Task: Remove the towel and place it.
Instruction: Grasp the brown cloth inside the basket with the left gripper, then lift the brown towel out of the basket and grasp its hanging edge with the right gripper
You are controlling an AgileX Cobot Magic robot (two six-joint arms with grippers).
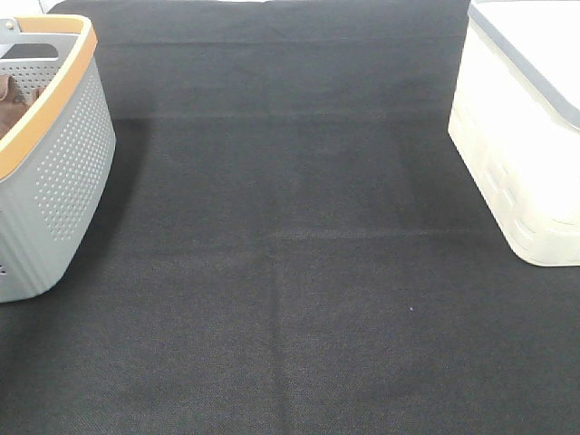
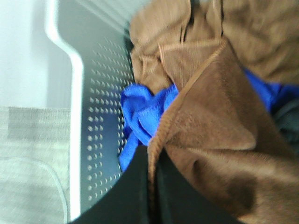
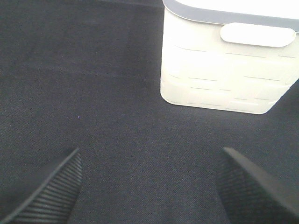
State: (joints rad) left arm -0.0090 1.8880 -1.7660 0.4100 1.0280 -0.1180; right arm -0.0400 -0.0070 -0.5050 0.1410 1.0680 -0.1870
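Observation:
The towel is a reddish-brown cloth with a stitched hem, lying inside the grey perforated basket on top of other cloths. My left gripper is down in the basket, its two black fingers pressed together with the towel's hemmed edge pinched between them. My right gripper is open and empty above the black table cover. Neither gripper shows in the exterior view, where a bit of brown cloth peeks from the basket at the left edge.
A blue cloth and another bunched brown cloth lie in the basket beside the towel. A white lidded box stands at the right, and it also shows in the right wrist view. Black cloth covers the table.

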